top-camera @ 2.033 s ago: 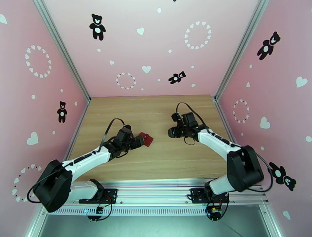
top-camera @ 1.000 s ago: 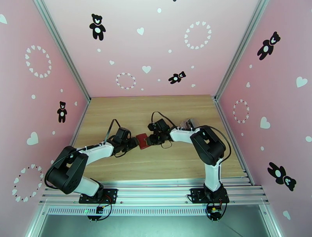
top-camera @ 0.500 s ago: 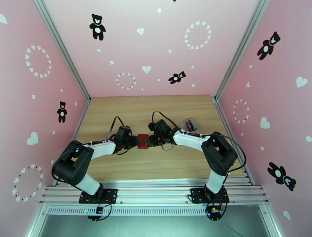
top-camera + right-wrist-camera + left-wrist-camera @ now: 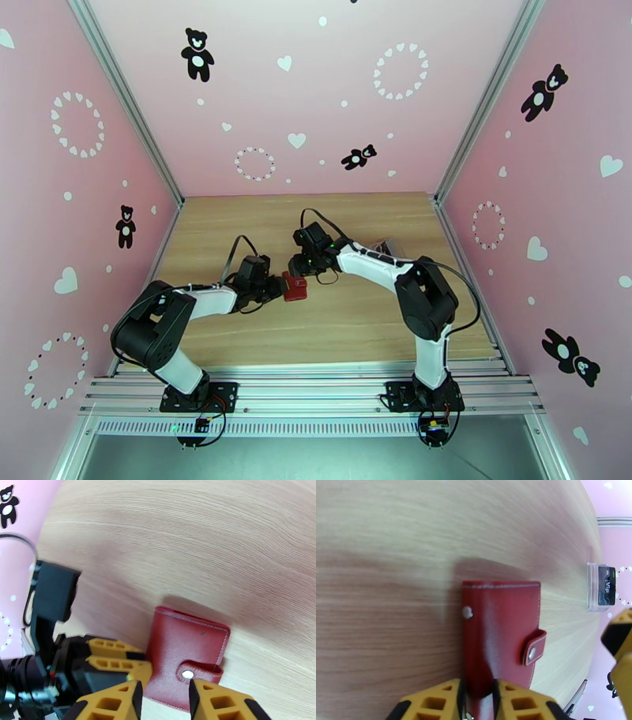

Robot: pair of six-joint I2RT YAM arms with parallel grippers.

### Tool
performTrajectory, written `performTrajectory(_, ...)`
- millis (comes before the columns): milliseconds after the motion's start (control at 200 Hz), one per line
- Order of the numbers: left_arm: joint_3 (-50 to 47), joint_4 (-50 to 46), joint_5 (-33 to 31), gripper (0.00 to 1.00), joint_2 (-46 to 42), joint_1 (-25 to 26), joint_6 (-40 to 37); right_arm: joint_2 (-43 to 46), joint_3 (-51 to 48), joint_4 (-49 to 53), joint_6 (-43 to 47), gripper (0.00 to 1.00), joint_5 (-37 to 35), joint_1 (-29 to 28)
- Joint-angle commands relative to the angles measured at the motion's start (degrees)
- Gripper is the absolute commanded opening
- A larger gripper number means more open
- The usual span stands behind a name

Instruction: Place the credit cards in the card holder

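- The left fingers (image 4: 476, 687) are clamped on one edge of the red card holder (image 4: 499, 626), which is folded shut and stretches away from their tips over the bench (image 4: 395, 539).
- The right fingers (image 4: 164, 691) stand apart over the holder's opposite side, gripping nothing. Its snap tab (image 4: 199, 669) shows just beyond the tip of the right-hand finger.
- Well beyond the left fingers' tips, off to one side, a clear case (image 4: 594, 586) holds a dark credit card (image 4: 607, 585).
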State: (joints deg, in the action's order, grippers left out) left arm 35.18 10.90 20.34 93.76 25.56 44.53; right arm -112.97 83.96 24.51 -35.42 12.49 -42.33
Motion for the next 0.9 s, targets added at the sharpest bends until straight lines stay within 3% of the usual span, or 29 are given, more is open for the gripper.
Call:
performTrajectory(0, -1.81, 4.26, 2.69, 0.21, 1.73, -0.25, 1.93, -2.97, 3.85, 7.23, 1.61, 0.38, -3.29, -0.55)
performTrajectory(380, -2.92, 4.29, 0.63, 0.20, 2.87, -0.78, 2.40, -7.06, 7.95, 11.69, 3.28, 0.33, -4.67, -2.28)
performTrajectory(896, -3.45, 4.66, 0.05, 0.17, 3.55, -0.78, 2.30, -12.71, 10.72, 14.53, 5.64, 0.36, -6.87, -3.47)
